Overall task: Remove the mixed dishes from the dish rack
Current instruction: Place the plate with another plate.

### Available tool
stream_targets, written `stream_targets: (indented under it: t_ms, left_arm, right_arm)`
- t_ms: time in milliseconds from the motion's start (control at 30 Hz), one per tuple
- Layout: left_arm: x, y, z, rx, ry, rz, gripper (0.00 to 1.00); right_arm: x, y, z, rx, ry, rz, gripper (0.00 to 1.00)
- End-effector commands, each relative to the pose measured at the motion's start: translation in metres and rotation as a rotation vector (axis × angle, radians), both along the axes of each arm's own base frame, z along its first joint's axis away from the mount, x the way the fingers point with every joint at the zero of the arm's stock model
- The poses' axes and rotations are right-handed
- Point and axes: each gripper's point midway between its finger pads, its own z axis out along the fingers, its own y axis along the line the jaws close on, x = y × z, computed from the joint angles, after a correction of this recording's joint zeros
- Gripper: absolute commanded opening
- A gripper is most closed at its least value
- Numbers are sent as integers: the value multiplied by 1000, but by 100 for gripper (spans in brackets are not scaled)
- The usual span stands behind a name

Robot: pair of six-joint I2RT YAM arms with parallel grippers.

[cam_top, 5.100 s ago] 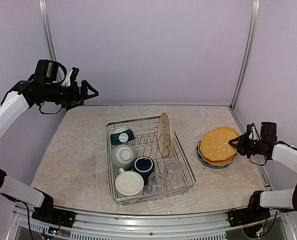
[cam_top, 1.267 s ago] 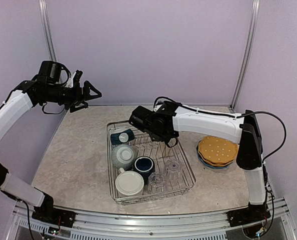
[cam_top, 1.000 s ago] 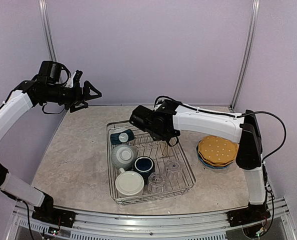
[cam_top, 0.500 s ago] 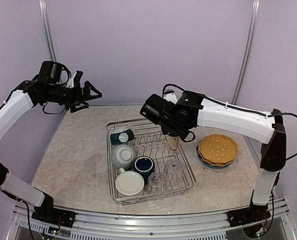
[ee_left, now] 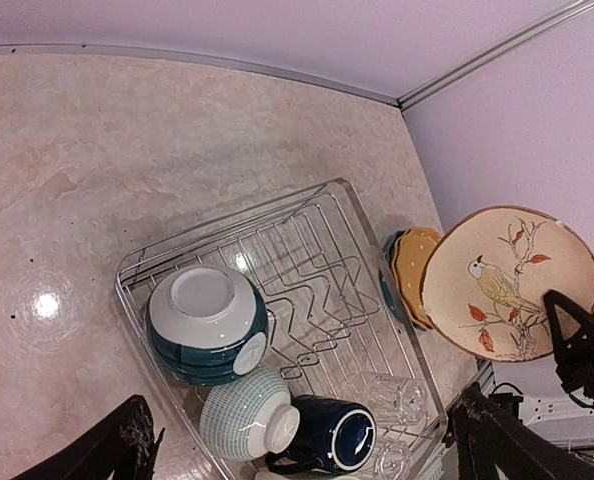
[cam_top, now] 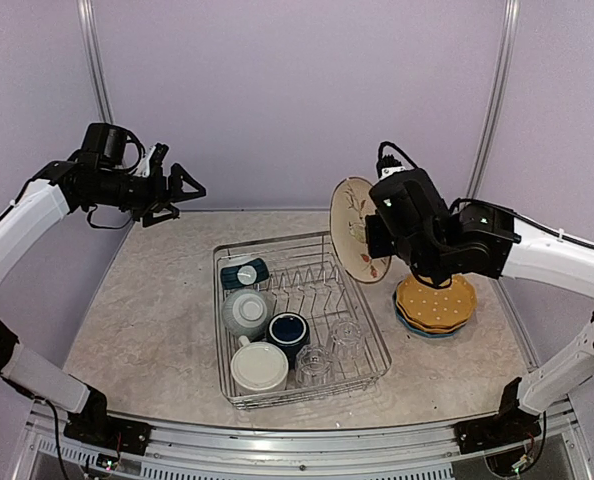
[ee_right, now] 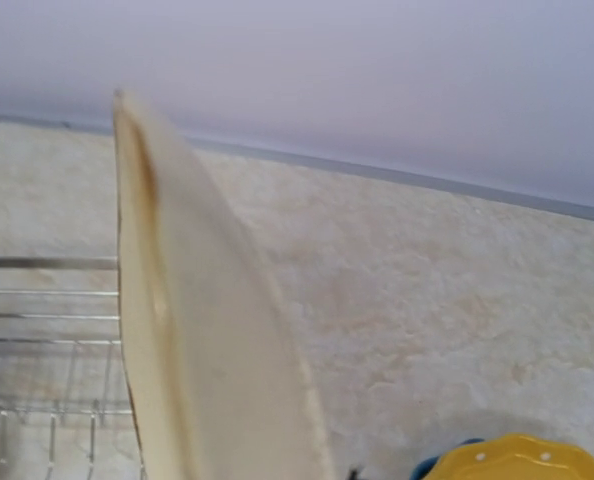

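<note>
Right gripper (ee_left: 558, 312) clamps cream floral plate (ee_left: 507, 282) (on edge) — clear of dish rack (cam_top: 312, 283).

light: bright, even | glare: tabletop (ee_left: 45, 305) | blur: plate (ee_right: 207, 330)

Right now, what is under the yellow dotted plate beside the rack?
A blue plate: only its rim shows beneath the yellow dotted plate. The rest is covered, and the rim of another yellow plate shows between them.

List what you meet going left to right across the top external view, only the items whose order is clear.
left gripper → navy mug → cream floral plate → yellow dotted plate. The dish rack spans several of these, so it is left out.
</note>
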Motion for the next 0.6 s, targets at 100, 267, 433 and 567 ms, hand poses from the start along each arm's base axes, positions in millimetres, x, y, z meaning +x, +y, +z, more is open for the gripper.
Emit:
stream_targets:
  t_ms: [100, 267, 433, 567]
  left_arm:
    - [4, 1, -8, 3, 25, 8, 99]
    - [4, -1, -8, -9, 28, -1, 99]
    - [6, 0, -13, 3, 41, 6, 99]
    - [6, -1, -13, 0, 37, 3, 99]
  right_arm:
    - [10, -88, 44, 340, -136, -109, 0]
    - [22, -153, 5, 419, -57, -219, 0]
    - [26, -190, -34, 541, 18, -255, 0]
    - [27, -207, -62, 715, 65, -229, 0]
